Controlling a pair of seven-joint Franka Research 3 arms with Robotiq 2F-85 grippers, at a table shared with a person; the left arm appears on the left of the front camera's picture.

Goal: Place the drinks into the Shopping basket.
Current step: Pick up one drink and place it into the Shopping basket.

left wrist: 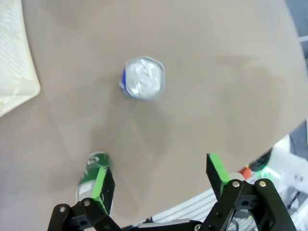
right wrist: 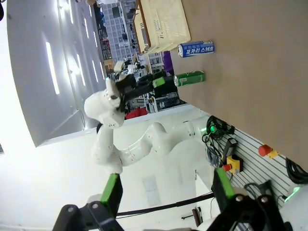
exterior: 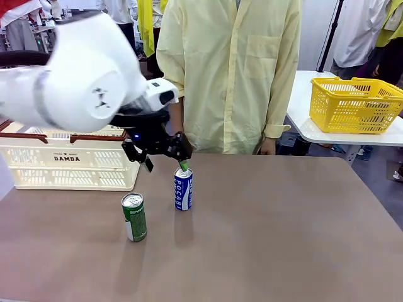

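Two drinks stand upright on the brown table: a blue can (exterior: 183,189) with white lettering and a green can (exterior: 134,218) to its front left. My left gripper (exterior: 165,162) hangs open just above the blue can, one green pad near the can's silver top. In the left wrist view the blue can (left wrist: 143,78) lies ahead of the open left gripper (left wrist: 160,178), and the green can (left wrist: 90,174) sits by one finger (left wrist: 103,185). The cream Shopping basket (exterior: 69,161) stands at the table's left. My right gripper (right wrist: 167,188) is open and holds nothing, far from the blue can (right wrist: 196,48) and the green can (right wrist: 189,78).
A person in a pale yellow shirt (exterior: 233,69) stands at the far edge, hands down. A yellow mesh basket (exterior: 356,104) sits on a white table at the back right. The table's right half is bare.
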